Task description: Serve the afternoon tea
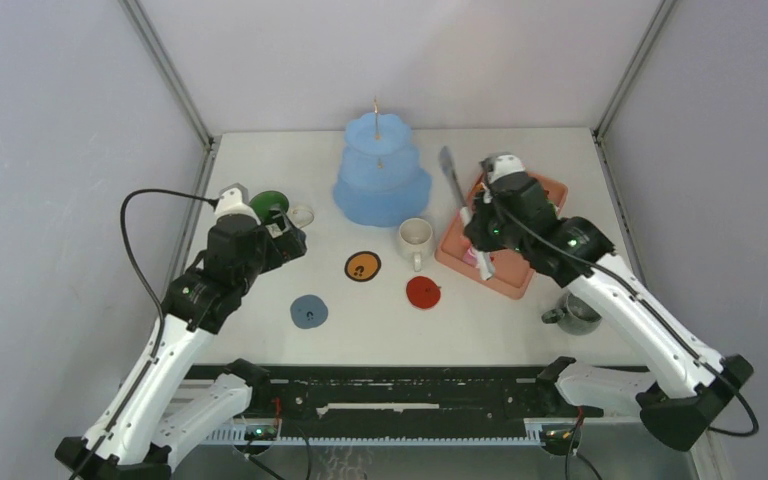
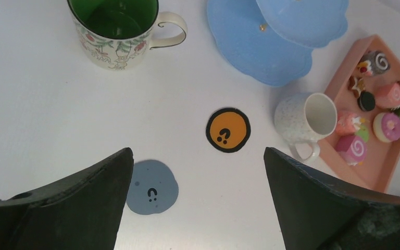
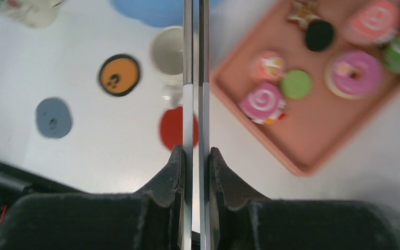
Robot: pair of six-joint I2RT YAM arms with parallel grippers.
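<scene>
left pincer (image 2: 198,152) gapes empty; right pincer (image 3: 196,156) clamps silver tongs (image 3: 187,52) near pink swirl roll (image 3: 263,102).

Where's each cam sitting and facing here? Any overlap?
Top external: above and behind the robot, looking down at the table; both arms show.
Left wrist: over the table's left, looking down past the open left gripper at the green mug.
Right wrist: over the table's right, looking down along the tongs clamped in the right gripper, tray alongside.
Shared: all three see the orange coaster.
</scene>
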